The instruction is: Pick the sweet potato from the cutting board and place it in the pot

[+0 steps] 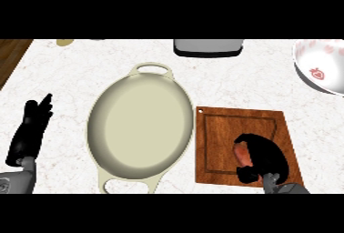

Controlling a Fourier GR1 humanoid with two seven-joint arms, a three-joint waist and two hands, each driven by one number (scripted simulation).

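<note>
A brown wooden cutting board (228,132) lies on the counter at the right. On its near right part my right hand (265,154) is curled round a reddish sweet potato (242,153), of which only the left side shows. Left of the board sits a cream oval pot (111,136) with a handle at each end and nothing inside. My left hand (30,129) rests open at the left edge of the view, fingers pointing away, apart from the pot.
A white bowl (319,68) with red strawberry marks stands at the back right. A grey and black appliance (207,47) sits at the back centre. The dark wooden edge (10,57) of the counter shows at the far left.
</note>
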